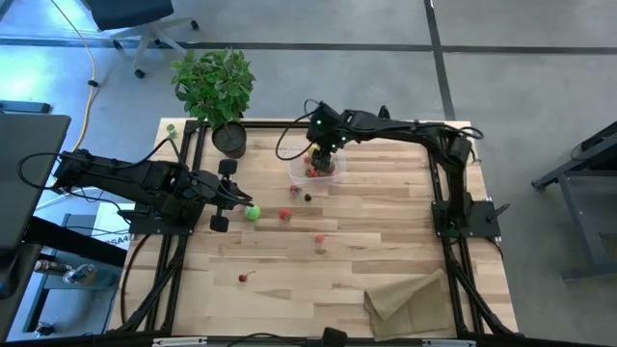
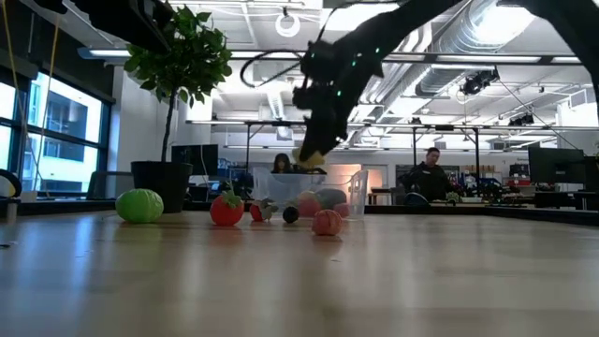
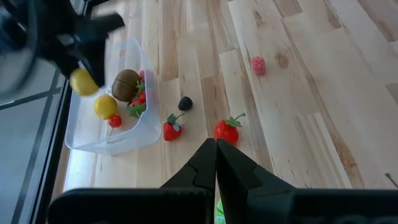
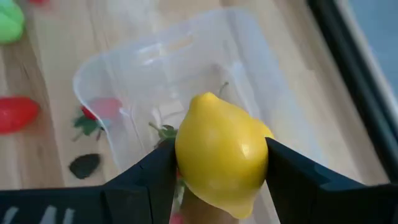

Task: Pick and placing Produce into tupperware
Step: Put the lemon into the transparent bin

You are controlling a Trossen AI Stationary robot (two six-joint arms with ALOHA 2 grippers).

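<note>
Hovering over the tupperware (image 4: 186,56), the right gripper (image 4: 221,165) clamps a lemon (image 4: 222,155). Kiwi (image 3: 125,84) and another lemon (image 3: 105,106) are binned; cabbage (image 2: 139,205) and berries (image 3: 227,131) remain. Left gripper (image 3: 216,163) idles, pinched together.

The lemon (image 4: 221,152) looks glossy, smooth plastic; the tupperware (image 4: 155,56) is clear plastic; the table (image 1: 386,241) is pale matt wood.
</note>
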